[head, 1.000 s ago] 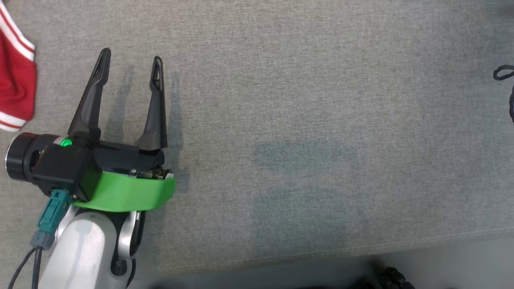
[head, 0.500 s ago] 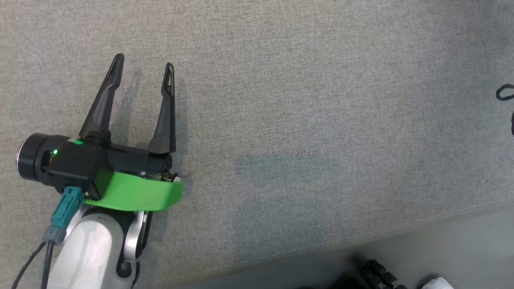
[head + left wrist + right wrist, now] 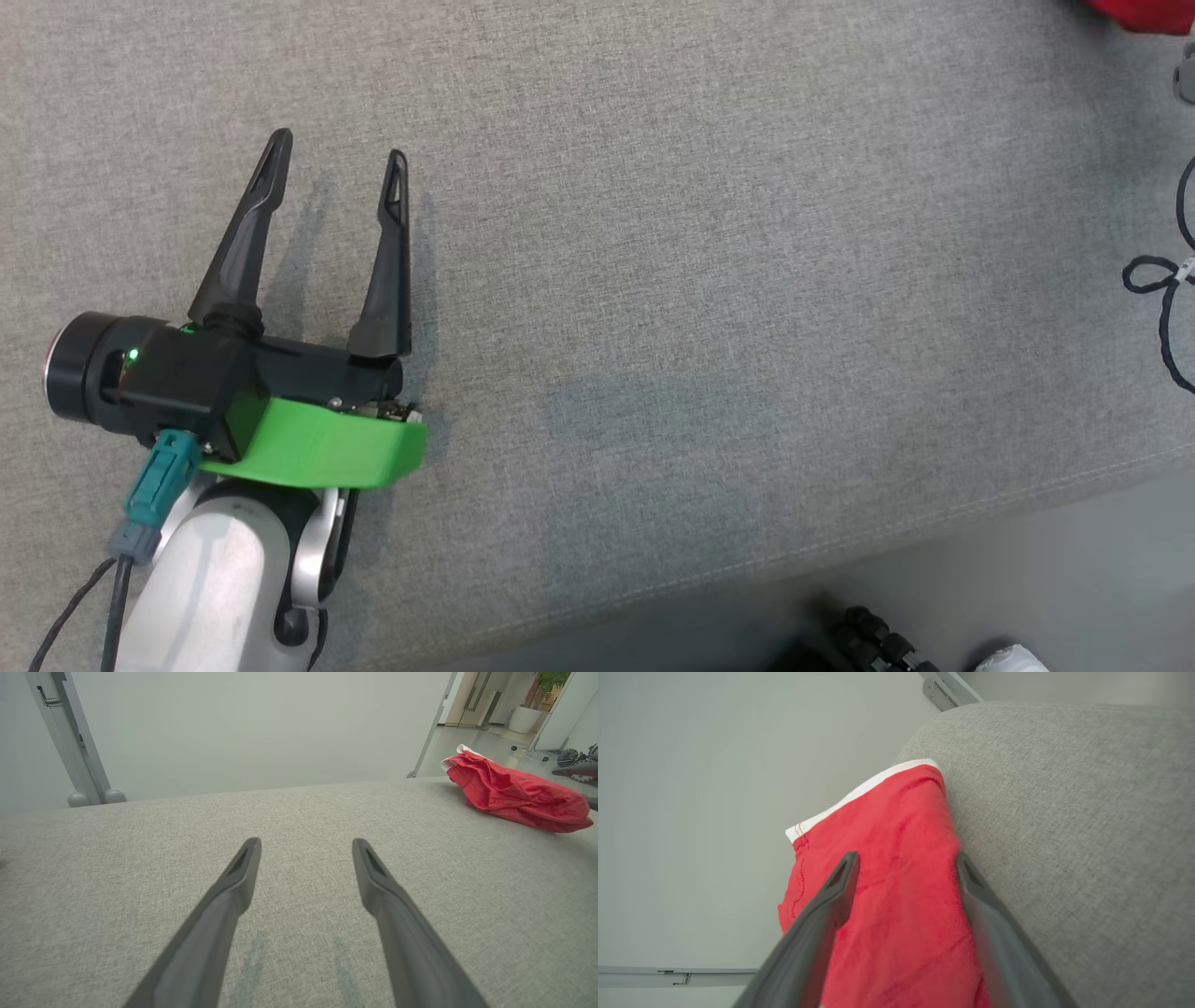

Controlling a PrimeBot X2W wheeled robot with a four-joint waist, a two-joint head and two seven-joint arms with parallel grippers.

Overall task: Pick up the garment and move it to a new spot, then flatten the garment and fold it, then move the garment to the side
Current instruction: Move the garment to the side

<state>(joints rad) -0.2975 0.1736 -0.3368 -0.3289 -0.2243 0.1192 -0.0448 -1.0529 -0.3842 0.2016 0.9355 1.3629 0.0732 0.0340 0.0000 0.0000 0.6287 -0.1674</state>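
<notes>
Now that the right gripper (image 3: 906, 858) has gone from closed a few seconds ago to wide apart, you can treat the carry as over. Its two dark fingers straddle the garment (image 3: 887, 812) without pinching it, and the cloth looks set down rather than held. The head camera has also swung a little since then, but the garment really has moved on the grey padded surface (image 3: 700, 233).

I judge the first step, moving the garment to a new spot, to be finishing, with flattening and folding still ahead of you.

The left gripper (image 3: 338, 147) hangs over bare grey fabric, fingers spread and holding nothing, well apart from the cloth.

Look at where the garment lies. From the left wrist it is a crumpled red heap (image 3: 514, 791) at the far right of the surface. From the right wrist it sits at a rounded corner, and its white-banded hem reaches the edge or hangs past it. In the head view you get a red sliver (image 3: 1139, 14) at the top right. It is creased and bunched, nowhere near flat.
</notes>
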